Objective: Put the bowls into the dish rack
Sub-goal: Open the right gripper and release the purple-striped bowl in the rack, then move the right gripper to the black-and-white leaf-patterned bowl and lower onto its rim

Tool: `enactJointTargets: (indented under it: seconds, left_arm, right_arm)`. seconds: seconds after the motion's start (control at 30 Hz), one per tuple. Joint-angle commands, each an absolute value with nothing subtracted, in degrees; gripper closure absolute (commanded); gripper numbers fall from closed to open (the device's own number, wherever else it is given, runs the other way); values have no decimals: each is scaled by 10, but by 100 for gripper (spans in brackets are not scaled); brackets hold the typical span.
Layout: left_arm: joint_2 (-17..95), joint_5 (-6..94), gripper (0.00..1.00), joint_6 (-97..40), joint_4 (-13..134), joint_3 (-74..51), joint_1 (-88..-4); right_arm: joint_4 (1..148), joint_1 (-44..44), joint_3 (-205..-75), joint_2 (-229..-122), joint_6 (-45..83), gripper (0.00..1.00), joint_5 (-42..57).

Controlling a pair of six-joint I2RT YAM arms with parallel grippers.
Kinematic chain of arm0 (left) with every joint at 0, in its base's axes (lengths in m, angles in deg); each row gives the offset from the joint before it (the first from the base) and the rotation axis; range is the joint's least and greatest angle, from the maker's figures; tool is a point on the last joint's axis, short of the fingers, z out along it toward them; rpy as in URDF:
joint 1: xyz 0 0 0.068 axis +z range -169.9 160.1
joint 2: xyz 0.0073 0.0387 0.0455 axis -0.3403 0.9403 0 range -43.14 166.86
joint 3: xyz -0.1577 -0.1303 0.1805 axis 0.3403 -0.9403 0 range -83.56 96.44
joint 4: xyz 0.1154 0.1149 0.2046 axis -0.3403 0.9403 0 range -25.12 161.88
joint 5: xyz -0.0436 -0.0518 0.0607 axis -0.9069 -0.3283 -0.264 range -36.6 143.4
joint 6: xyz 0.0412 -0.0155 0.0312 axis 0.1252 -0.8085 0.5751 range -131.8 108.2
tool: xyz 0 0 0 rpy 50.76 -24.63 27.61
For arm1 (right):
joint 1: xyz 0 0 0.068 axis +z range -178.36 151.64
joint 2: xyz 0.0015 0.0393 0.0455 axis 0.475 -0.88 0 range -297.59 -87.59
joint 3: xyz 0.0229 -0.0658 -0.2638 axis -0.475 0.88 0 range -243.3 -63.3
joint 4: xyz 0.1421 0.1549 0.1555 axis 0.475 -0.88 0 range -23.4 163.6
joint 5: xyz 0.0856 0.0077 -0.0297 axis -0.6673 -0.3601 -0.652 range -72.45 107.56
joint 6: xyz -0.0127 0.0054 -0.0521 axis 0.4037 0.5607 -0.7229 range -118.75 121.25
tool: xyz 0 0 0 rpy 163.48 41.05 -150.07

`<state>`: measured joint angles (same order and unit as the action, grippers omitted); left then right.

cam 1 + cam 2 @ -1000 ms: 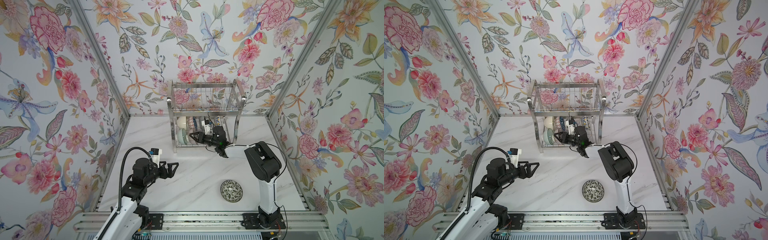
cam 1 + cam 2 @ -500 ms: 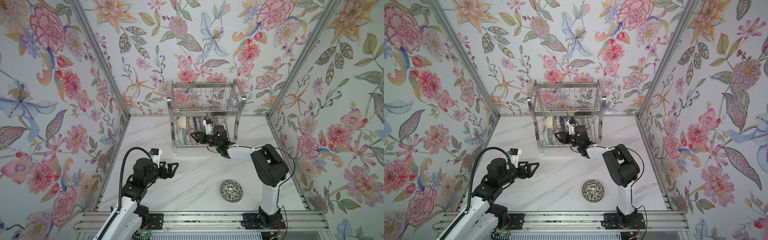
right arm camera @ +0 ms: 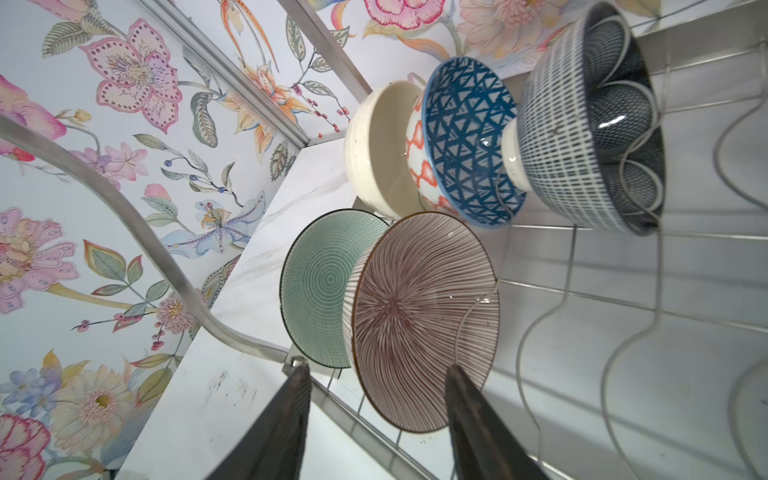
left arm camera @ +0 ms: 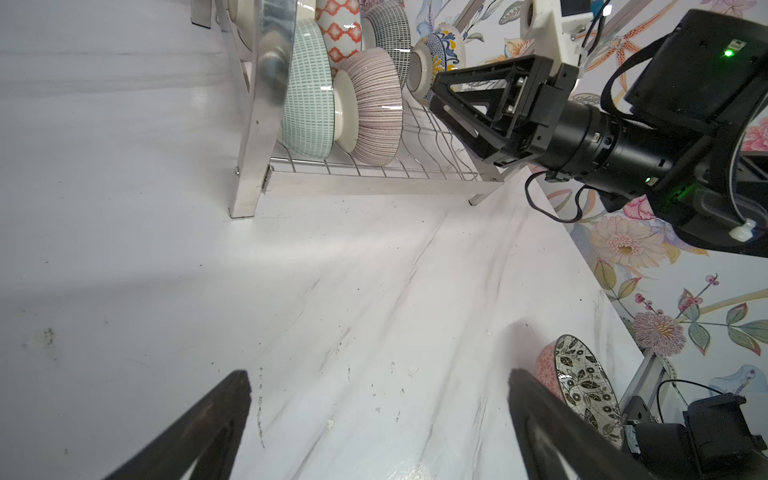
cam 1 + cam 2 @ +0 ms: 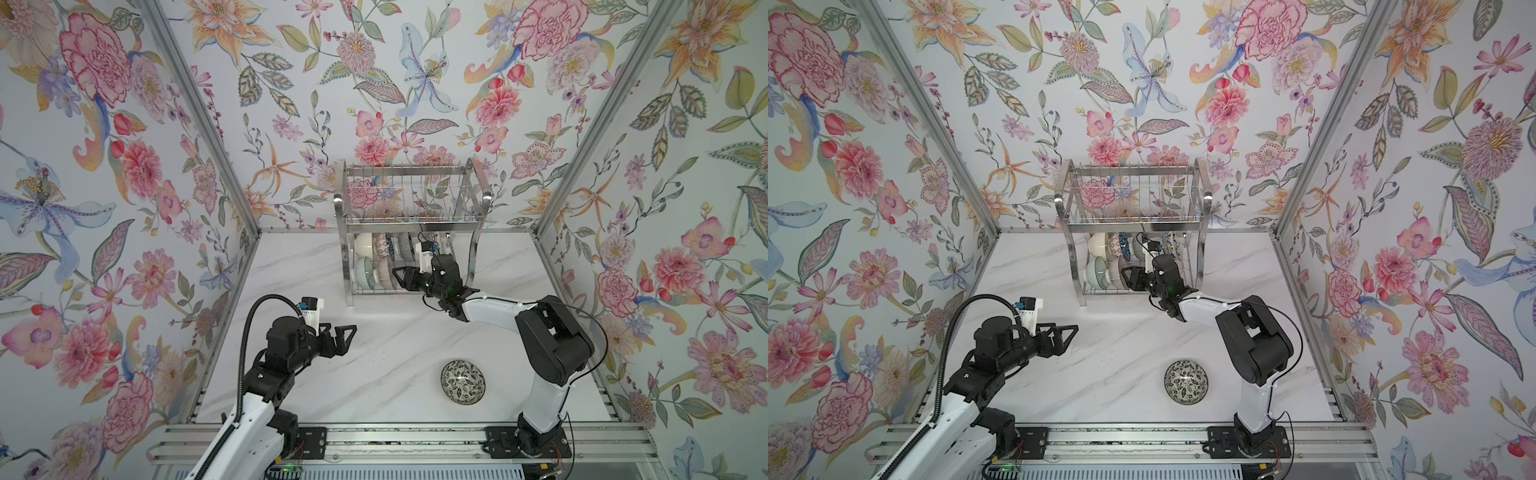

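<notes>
Presently the right gripper [image 5: 399, 277] reaches into the lower shelf of the dish rack [image 5: 343, 249] from the near right. Its jaws are parted and grasp nothing. The mauve ribbed bowl [image 3: 419, 320] stands on edge just beyond its fingertips, and the left wrist view shows a gap between them. The pale green bowl [image 3: 320, 286] leans just left of the mauve one, in the same near row.

In the far row, from left to right, stand the cream bowl [image 3: 374, 145], the blue lattice bowl [image 3: 465, 141] and the dark navy bowl [image 3: 590, 124]. Further right is the blue-white yellow-centred bowl [image 4: 432, 58], partly hidden behind the gripper. That makes 6 bowls on the lower shelf. The rack itself stands at the far middle of the white marble table [image 5: 374, 374].

The left gripper [image 4: 379, 373] hovers over the near left of the table, spread wide and empty. The black-white leafy bowl [image 5: 463, 381] sits upright on the table, near and right of centre, well apart from the rack.
</notes>
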<state>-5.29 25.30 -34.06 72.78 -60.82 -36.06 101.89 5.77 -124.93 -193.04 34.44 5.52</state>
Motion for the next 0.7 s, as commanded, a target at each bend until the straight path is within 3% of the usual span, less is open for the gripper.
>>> enactJointTargets:
  seconds: [0.0,0.4,0.67]
  left_arm:
    - [-54,260,1,-331,738,-602,-366]
    - [-46,264,1,-332,746,-598,-367]
    - [-46,259,1,-332,745,-596,-369]
  right_arm:
    - [988,68,-1233,-1899,309,47,96]
    - [837,105,-1193,-1800,233,46,176]
    - [684,152,-1172,-1719,221,46,291]
